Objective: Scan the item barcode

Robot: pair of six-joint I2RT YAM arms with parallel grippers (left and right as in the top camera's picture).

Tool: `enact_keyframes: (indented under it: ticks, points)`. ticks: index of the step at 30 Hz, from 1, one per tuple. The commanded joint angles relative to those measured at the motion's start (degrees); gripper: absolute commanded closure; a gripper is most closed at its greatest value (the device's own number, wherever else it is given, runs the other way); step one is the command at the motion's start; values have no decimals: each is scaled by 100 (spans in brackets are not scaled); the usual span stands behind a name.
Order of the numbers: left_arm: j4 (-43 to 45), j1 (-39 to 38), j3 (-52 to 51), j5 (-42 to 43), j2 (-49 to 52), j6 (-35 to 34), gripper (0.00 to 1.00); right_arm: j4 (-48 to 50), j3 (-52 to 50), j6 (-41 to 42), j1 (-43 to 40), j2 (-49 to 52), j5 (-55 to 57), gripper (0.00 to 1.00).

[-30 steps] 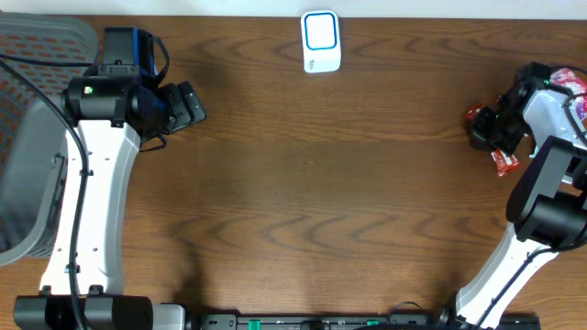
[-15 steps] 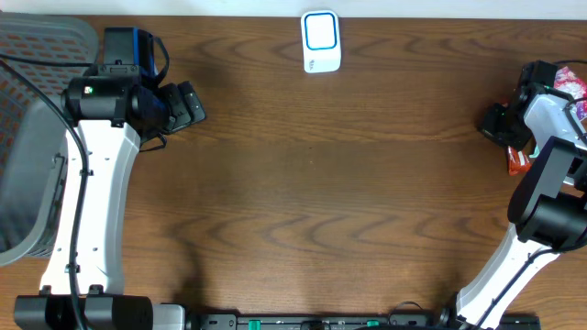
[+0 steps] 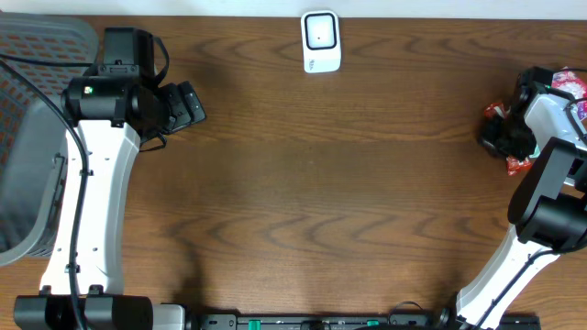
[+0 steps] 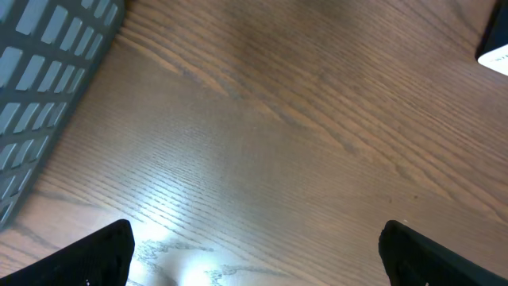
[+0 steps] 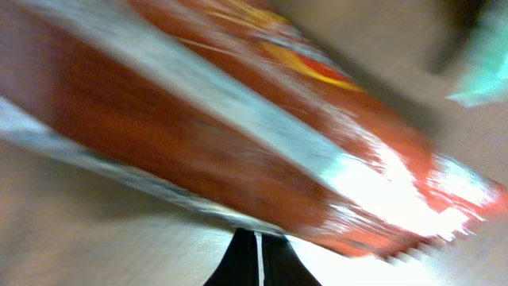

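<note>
Over grained wooden worktop [image 4: 278, 143], left jaws gape wide; right jaws pinch a crinkled red foil packet [image 5: 238, 135].

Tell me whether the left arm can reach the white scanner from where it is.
Probably yes: only bare table lies between its open fingers and the scanner, and the right arm is far off with its red packet.

surface: dark wood-grain table [image 3: 321, 183] | left edge: grey mesh basket [image 3: 23, 165] — light: glare patch on wood

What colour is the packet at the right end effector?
Red-orange packet, silvery seams; clearest from right wrist.
</note>
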Motion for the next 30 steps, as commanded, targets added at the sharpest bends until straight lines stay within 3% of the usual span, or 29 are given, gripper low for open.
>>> enact_keyframes:
  ticks: [1,10,16,25,27,28,29,30]
  points:
    - [-15,11,48,-52,-63,-28,2,-39,-63,435,-61,-17,960,98]
    - [-15,11,48,-52,-63,-28,2,507,-61,280,-66,-17,938,94]
    - [-15,11,48,-52,-63,-28,2,382,-46,262,-61,-66,157,95]
    - [-15,11,48,-52,-63,-28,2,96,-46,323,-39,-1113,-898,83]
    - [-15,11,48,-52,-63,-28,2,-59,-46,273,-33,-1694,-1115,63]
    - [-15,11,48,-52,-63,-28,2,-116,-46,229,-24,-1906,-1189,36]
    - [-15,11,48,-52,-63,-28,2,-160,-46,166,-9,-2096,-1283,1]
    - [-15,11,48,-52,-63,-28,2,-216,-46,111,20,-2304,-1390,1]
